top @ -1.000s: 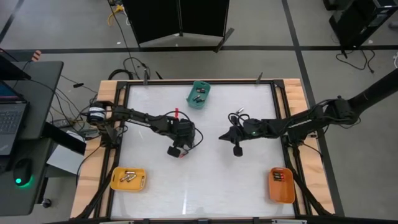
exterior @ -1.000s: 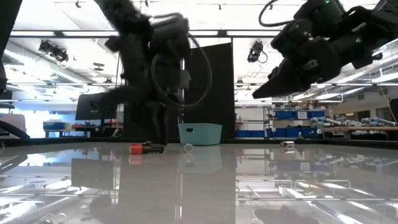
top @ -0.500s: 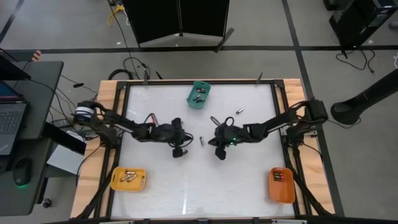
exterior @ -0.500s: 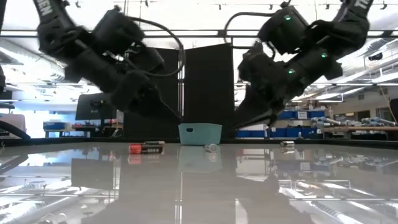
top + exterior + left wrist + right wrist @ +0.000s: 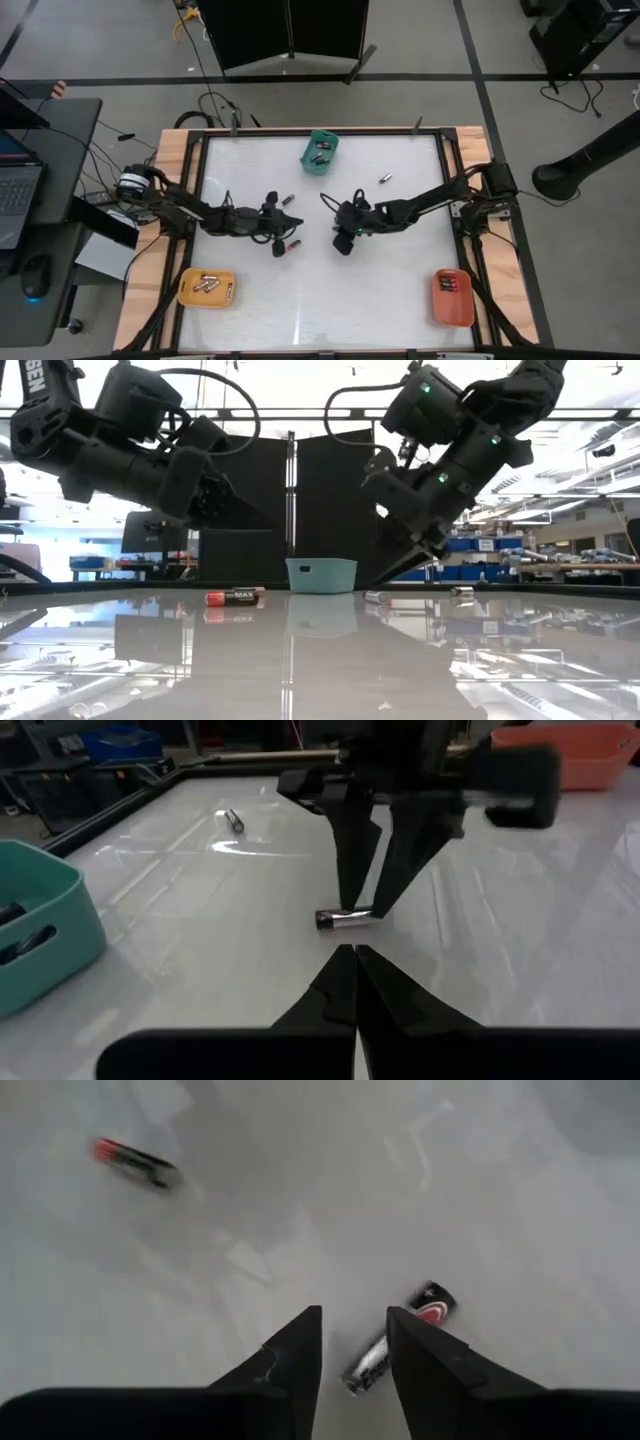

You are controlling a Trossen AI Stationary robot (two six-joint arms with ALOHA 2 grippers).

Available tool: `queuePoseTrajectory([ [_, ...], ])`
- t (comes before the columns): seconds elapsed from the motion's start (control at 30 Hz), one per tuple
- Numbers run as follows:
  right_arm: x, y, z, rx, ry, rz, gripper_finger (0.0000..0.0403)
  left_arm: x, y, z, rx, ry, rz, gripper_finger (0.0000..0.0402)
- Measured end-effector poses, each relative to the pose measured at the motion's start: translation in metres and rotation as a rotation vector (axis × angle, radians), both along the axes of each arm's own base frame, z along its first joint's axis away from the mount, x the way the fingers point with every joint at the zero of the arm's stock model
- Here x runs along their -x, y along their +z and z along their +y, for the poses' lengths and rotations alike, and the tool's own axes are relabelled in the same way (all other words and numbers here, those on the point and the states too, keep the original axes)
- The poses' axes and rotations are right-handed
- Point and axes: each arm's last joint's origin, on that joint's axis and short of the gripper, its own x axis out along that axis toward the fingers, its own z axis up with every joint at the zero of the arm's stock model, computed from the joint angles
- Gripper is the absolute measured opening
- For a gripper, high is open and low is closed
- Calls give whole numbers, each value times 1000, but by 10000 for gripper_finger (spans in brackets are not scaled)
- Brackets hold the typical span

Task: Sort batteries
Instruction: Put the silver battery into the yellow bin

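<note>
Now: two claws converge on mid-surface cells

Starting at my left, the yellow tray [image 5: 206, 287] sits at the near-left corner with a few batteries already in it — sorted, I judge. My left claw [image 5: 279, 246] is low over the middle-left of the surface [image 5: 380, 290], its tips pressed together on nothing; from its wrist camera the closed fingers [image 5: 350, 982] point at a silvery battery [image 5: 344, 918] that lies free beyond them. A red-ended battery [image 5: 232, 597] lies just beside this claw, unheld, and a small cell [image 5: 287, 199] rests a little farther back.

Toward the middle, the teal tray [image 5: 320, 151] stands at the far edge with cells inside, placed within reach of either arm. My right claw [image 5: 342, 241] hangs over that silvery battery with its fingers [image 5: 425, 1360] parted — positioned to straddle it, I think, but gripping nothing yet. Another loose cell [image 5: 384, 178] lies farther back on the right, and the orange tray [image 5: 451, 297] holds the near-right corner.

The surface is white, glossy and mirror-like, framed in wood. Behind it: black panels, shelving with blue bins, ceiling lights.
</note>
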Motion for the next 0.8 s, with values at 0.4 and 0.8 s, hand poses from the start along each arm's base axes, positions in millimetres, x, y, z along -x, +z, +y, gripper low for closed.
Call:
queuePoseTrajectory([
  [0.4,13,-12,-4,66,-119,147,122,-1,1,-2,-1,-2,-3,5],
  [0.8,15,-13,-5,170,16,218,59,-2,4,-2,46,8,-43,5],
])
